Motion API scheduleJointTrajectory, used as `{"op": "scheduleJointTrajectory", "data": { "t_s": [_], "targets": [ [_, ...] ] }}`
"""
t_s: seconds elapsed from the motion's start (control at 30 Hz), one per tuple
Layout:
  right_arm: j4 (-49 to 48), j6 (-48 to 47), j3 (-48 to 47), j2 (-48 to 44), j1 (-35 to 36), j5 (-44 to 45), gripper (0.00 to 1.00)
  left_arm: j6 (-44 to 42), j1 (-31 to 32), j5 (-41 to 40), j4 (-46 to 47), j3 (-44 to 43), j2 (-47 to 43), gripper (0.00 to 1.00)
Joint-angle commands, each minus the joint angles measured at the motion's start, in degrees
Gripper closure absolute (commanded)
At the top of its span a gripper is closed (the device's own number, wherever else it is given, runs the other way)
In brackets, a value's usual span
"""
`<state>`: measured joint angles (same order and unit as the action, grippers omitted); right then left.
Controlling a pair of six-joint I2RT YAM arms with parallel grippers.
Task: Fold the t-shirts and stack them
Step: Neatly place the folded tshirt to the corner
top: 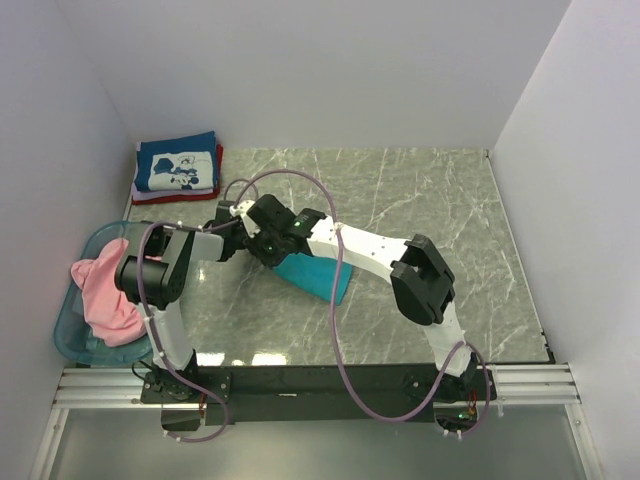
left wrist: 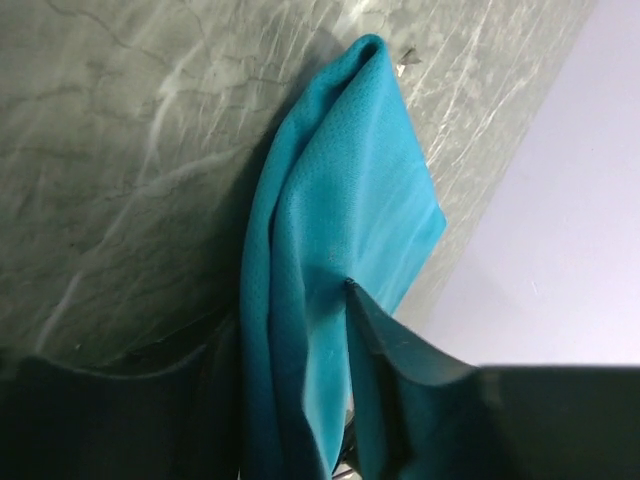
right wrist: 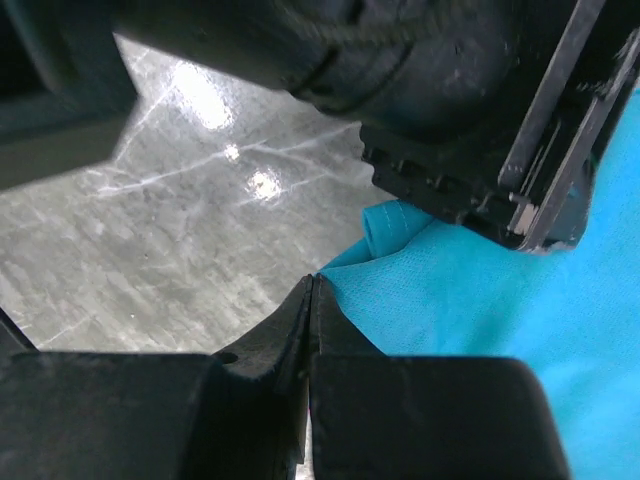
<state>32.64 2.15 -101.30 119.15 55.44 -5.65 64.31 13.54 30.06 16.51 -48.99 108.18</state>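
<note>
- Top external view puts the work mid-table: the left gripper (left wrist: pixel 295 400) pinches a bunched edge of the teal t-shirt (left wrist: pixel 340 200). Cloth runs between its fingers and the rest droops toward the marble table (top: pixel 420 200).
- Just right of it, the right gripper (right wrist: pixel 312 300) has its jaws pressed together, with the teal edge meeting their tips. Whether any cloth is caught there I cannot tell.
- By my judgement this is shirt 3, being raised for spreading before the fold.
- The next move calls for drawing the 2 grippers apart along that edge, then laying the cloth flat without creases.
- The basket (top: pixel 66 335) at the left edge holds 1 crumpled pink t-shirt (top: pixel 105 295), which spills over its rim.
- Behind the basket, in no container, the folded navy t-shirt (top: pixel 178 165) lies on the red t-shirt (top: pixel 219 160).
</note>
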Motion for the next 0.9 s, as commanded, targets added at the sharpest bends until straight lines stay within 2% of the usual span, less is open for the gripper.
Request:
{"op": "scheduleJointTrajectory", "data": {
  "t_s": [0.0,0.03,0.07,0.13,0.2,0.3,0.33,0.4,0.43,0.5,0.73,0.87],
  "targets": [
    [-1.8,0.9,-3.5,0.3,-0.3,-0.5,1.0,-0.9,1.2,-4.4,-3.9,-0.5,2.4,0.58],
    [-1.7,0.8,-3.5,0.2,-0.3,-0.5,1.0,-1.6,1.2,-4.7,-4.2,-0.6,2.3,0.62],
    [-1.8,0.8,-3.2,0.0,-0.3,-0.6,1.0,-2.1,1.2,-5.0,-4.6,-1.2,2.2,0.74],
    [-1.7,0.7,-2.5,-0.6,-0.3,-0.6,1.0,-3.8,1.1,-7.2,-5.9,-2.3,1.8,0.9],
    [-1.0,0.7,-2.2,-0.9,-0.2,-0.2,1.0,-6.7,1.1,-9.0,-8.1,-4.5,1.5,0.99],
    [-0.2,0.7,-0.7,-2.6,-0.9,1.4,0.87,-10.5,1.1,-12.2,-10.7,-7.7,1.4,1.0],
    [-0.1,0.9,0.0,-4.2,-1.8,1.7,0.69,-11.7,1.0,-12.9,-11.1,-8.5,1.3,1.0],
    [0.1,0.7,2.4,-5.9,-3.0,1.8,0.53,-15.8,1.0,-15.9,-13.1,-11.6,1.4,1.0],
    [0.4,0.5,3.1,-7.9,-3.7,2.0,0.32,-17.2,1.0,-17.1,-14.1,-13.0,1.8,1.0],
    [1.0,0.0,5.1,-10.0,-6.4,1.7,0.17,-22.2,1.0,-20.6,-15.7,-16.6,2.6,1.0],
    [4.7,-3.5,9.7,-18.2,-15.6,1.4,0.11,-36.3,0.3,-27.4,-19.2,-29.6,6.2,1.0],
    [5.5,-4.9,14.4,-22.0,-19.2,1.0,0.1,-40.9,-1.6,-28.3,-23.3,-41.1,9.6,1.0]
  ]
}}
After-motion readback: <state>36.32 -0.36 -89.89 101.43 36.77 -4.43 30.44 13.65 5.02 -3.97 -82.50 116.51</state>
